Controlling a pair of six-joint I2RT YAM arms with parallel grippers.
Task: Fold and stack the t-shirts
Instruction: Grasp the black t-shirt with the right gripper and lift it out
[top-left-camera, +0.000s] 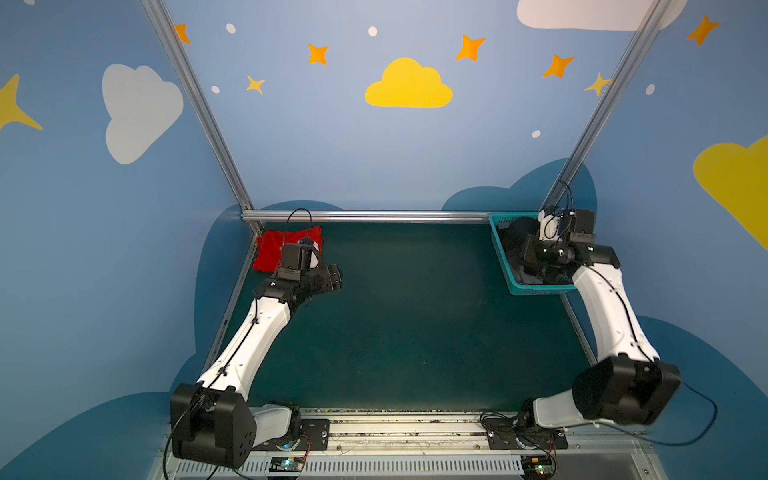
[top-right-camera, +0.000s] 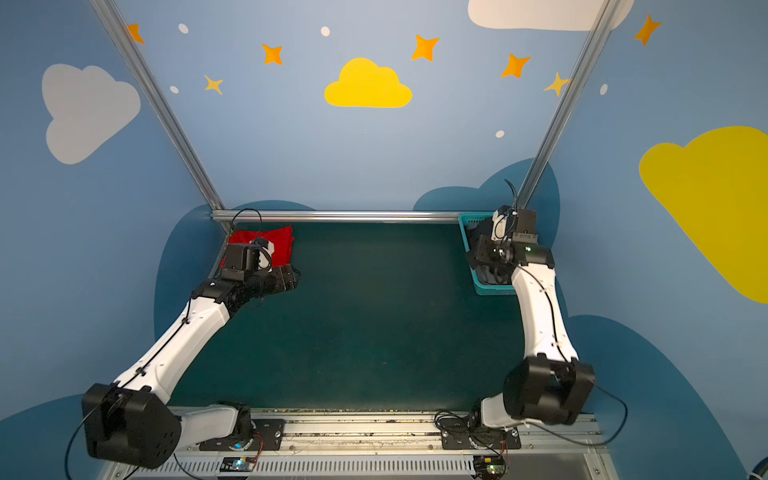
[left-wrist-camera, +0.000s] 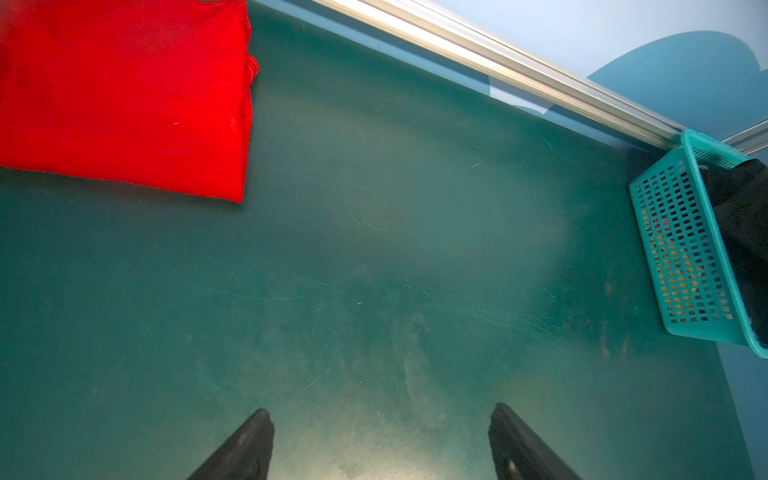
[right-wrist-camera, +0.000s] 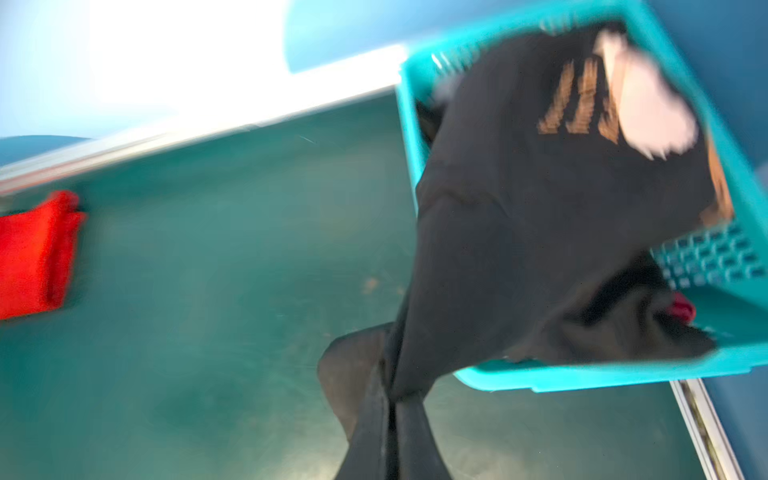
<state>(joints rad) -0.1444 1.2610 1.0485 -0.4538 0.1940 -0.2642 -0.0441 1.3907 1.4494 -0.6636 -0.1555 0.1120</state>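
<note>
Starting at the upper left of both top views, we find the plain bright red cloth t-shirt (top-left-camera: 269, 250) folded flat in the far corner of the dark green surface (top-left-camera: 415, 324). Just right of it, the left pincer (left-wrist-camera: 380, 409) hangs over bare surface, jaws spread with nothing between them. The middle of the frame is open room.

At the upper right, the teal plastic mesh basket (top-left-camera: 536, 289) sits by the back rail, with the large black cloth t-shirt printed with tan and cream brush-strokes (right-wrist-camera: 519, 208) mostly inside it. The right pincer (right-wrist-camera: 392, 399) is clamped on a fold of that black cloth, which runs taut from the pincer over the basket's rim.

We judge the shirt must travel leftward into the open middle. The right arm is the nearer one, and the rim may snag the cloth.
</note>
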